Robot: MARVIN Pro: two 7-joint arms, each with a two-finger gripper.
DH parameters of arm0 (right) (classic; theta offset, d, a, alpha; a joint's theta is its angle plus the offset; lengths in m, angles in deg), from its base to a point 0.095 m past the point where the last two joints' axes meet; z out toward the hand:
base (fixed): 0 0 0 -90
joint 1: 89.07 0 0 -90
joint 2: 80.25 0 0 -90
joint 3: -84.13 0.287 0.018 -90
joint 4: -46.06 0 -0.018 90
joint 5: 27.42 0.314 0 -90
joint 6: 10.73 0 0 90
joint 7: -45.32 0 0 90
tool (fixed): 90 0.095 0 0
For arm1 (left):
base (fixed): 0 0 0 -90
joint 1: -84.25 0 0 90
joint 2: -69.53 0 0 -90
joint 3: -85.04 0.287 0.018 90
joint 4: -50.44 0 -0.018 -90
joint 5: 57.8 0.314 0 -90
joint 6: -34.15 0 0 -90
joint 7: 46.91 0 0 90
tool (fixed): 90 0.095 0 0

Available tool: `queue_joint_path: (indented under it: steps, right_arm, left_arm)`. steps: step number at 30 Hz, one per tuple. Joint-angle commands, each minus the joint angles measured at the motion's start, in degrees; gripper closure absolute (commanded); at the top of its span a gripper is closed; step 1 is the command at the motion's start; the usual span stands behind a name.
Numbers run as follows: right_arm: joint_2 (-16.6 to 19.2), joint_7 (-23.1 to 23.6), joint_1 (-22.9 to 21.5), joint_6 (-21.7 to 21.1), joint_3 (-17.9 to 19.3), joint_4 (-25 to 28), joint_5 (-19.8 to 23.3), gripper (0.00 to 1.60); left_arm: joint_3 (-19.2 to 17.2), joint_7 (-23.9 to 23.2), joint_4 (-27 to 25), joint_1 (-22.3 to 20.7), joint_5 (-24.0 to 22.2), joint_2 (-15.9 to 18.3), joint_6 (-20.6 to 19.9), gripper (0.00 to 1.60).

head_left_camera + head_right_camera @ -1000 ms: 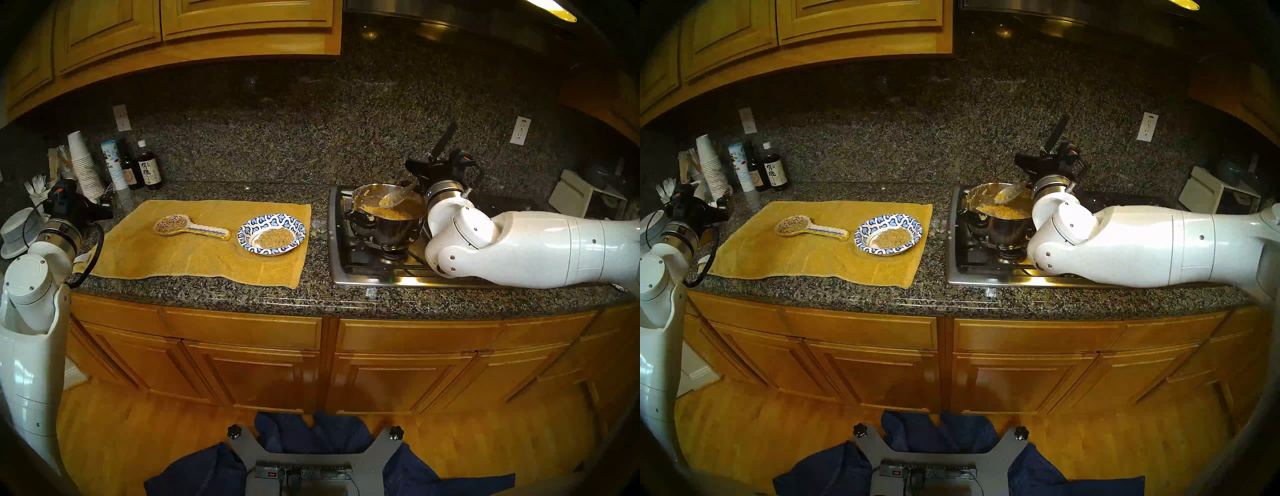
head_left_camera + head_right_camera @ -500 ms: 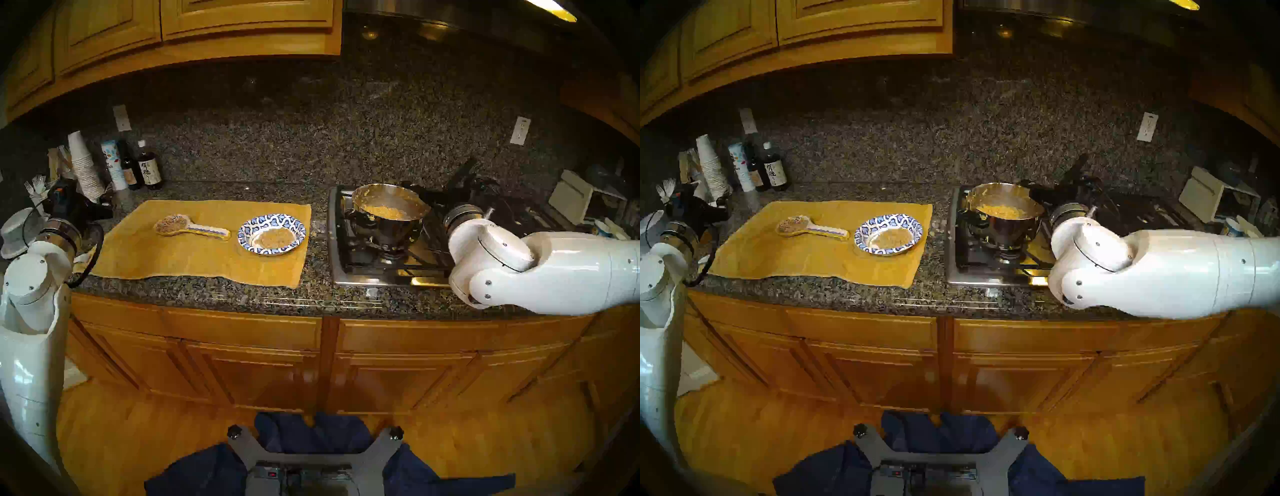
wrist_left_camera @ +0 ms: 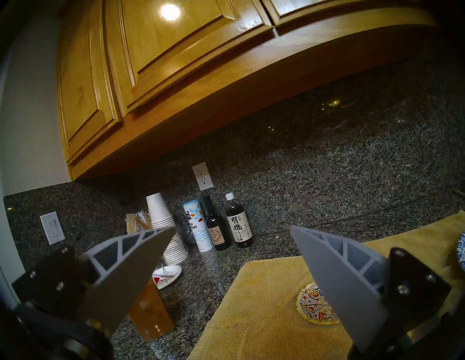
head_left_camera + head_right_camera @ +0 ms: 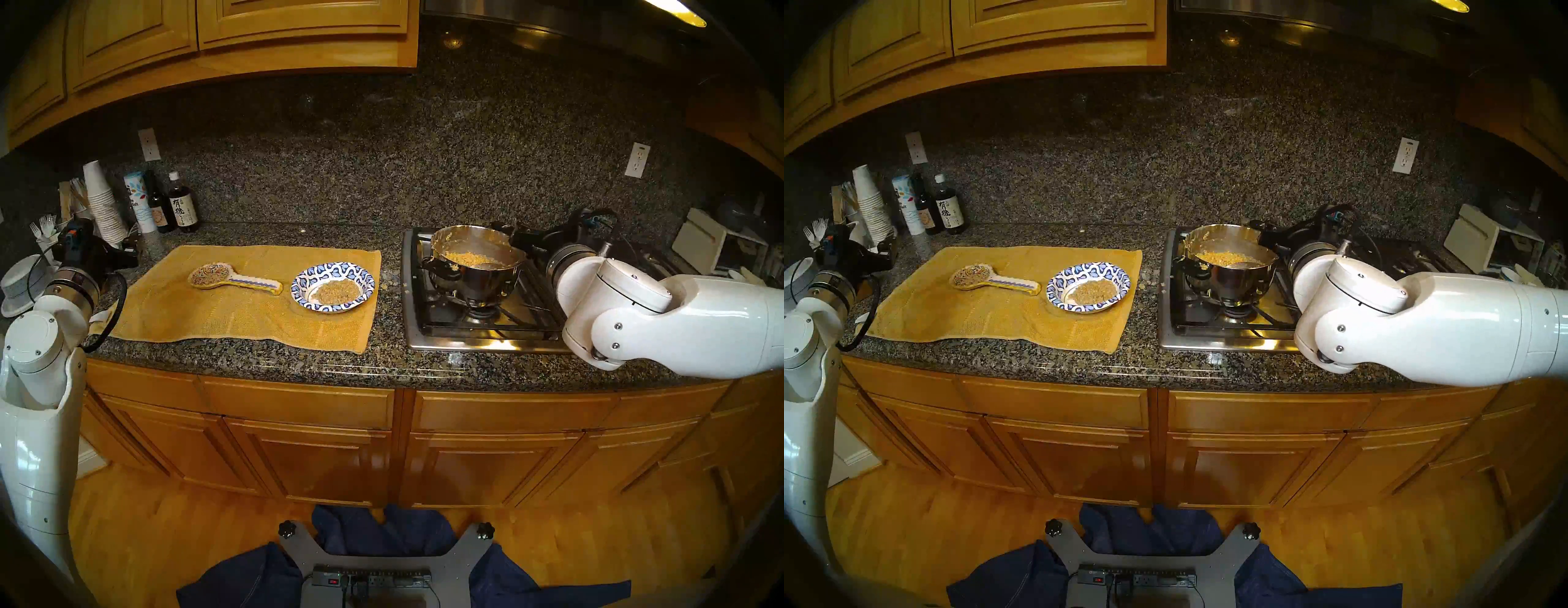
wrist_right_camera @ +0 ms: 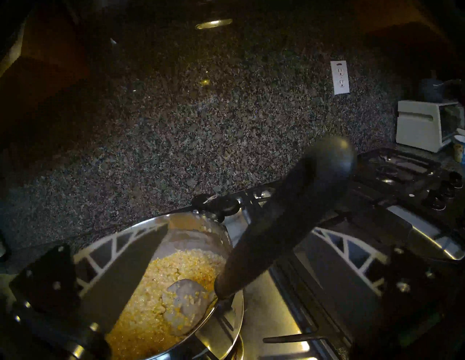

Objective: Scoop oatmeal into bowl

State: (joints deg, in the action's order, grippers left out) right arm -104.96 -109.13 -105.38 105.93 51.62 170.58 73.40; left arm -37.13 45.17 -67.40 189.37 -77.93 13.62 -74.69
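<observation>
- Granite countertop (image 4: 263,365) runs under wooden cabinets (image 4: 127,38), with a speckled stone backsplash behind and a gas stove (image 4: 483,314) set into the right half.
- On my head view I see a yellow towel (image 4: 237,314) spread left of the stove, and the bowl (image 4: 333,287) with its blue-and-white rim sits on the towel's right part.
- Some oatmeal (image 4: 334,291) lies in the middle of that bowl; a bigger tan-yellow mass fills the steel pot (image 4: 477,271) on the stove's front-left burner.
- Just left of the bowl, on the same towel, lies a painted spoon rest (image 4: 234,278), its round end pointing left.
- My right gripper (image 5: 241,231) sits beside the pot's far right rim, its jaws spread wide; one finger shows over the pot, the other over the stove top.
- Between those fingers I see the spoon (image 5: 284,218): its black handle slants up toward the camera, its metal bowl lies on the oatmeal in the pot, and neither finger touches it.
- My left gripper (image 3: 232,228) hangs off the towel's left edge, near level, jaws released and holding nothing.
- Ahead of it against the backsplash stand a stack of paper cups (image 3: 163,226), a salt canister (image 3: 197,226) and two dark bottles (image 3: 239,223).
- At the far right of the counter I make out a white toaster oven (image 5: 427,125).
</observation>
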Motion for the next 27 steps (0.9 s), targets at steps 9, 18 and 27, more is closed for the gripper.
queue_joint_path:
  steps: [9,18,27]
  right_arm:
    - [3.9,-0.5,-7.3,-1.7,4.8,-3.5,-0.1,0.00]
    - [8.9,-1.9,-9.7,-0.2,7.3,-3.5,-2.0,0.00]
    - [10.3,-2.3,-9.7,0.5,7.2,-2.2,-4.0,0.00]
  left_arm:
    - [-0.9,0.0,-1.4,-1.0,0.1,0.8,0.8,0.00]
    - [-0.9,0.1,-1.4,-1.0,0.0,0.9,0.8,0.00]
    - [-1.0,0.0,-1.4,-0.9,0.0,0.9,1.0,0.00]
